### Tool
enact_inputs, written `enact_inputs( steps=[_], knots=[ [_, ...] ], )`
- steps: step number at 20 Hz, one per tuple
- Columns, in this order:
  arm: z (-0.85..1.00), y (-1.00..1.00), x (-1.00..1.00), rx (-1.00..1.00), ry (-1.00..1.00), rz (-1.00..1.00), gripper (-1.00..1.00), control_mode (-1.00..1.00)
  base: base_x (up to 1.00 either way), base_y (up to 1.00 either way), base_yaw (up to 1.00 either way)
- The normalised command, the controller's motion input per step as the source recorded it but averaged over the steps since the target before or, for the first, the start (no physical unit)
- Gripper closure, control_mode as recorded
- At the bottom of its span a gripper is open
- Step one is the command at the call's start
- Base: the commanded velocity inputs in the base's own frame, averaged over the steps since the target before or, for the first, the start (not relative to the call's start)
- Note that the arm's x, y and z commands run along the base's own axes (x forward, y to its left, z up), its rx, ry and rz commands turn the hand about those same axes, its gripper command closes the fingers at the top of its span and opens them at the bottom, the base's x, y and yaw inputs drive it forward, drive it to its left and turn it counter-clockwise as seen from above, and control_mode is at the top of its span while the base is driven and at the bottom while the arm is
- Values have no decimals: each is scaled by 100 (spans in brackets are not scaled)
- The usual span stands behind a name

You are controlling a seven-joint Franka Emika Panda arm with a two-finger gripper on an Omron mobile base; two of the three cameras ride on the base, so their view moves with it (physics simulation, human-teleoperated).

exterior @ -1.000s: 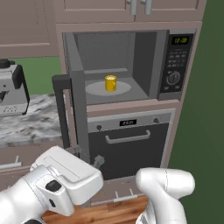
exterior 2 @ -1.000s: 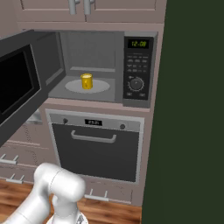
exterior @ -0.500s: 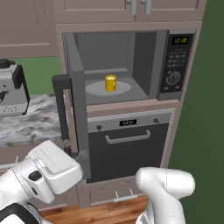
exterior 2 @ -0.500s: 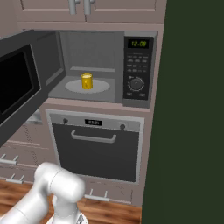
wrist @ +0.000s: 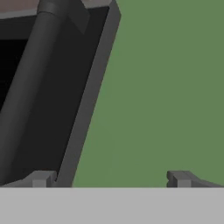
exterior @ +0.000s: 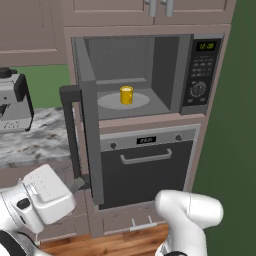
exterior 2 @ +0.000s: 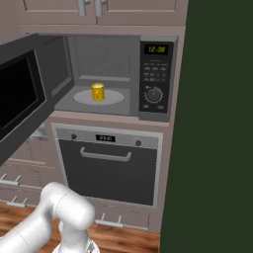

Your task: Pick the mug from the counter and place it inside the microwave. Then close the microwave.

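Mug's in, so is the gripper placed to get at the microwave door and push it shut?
Probably yes: the open gripper sits close beside the door, its handle nearby, and nothing shows between them.

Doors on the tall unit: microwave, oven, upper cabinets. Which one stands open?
The microwave door, dark glass with a vertical black bar handle, is swung wide to the left, with the mug inside. The oven below and the upper cabinets are shut.
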Motion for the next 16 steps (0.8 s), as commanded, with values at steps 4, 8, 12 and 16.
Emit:
enact_inputs(
  steps=[4,8,12,16],
  knots=[
    [-18,14,16,0,0,0,-100,-100,0,0,0],
    [-26,10,26,0,0,0,-100,-100,0,0,0],
    [-24,8,35,0,0,0,-100,-100,0,0,0],
    [-10,4,37,0,0,0,-100,-100,0,0,0]
  ],
)
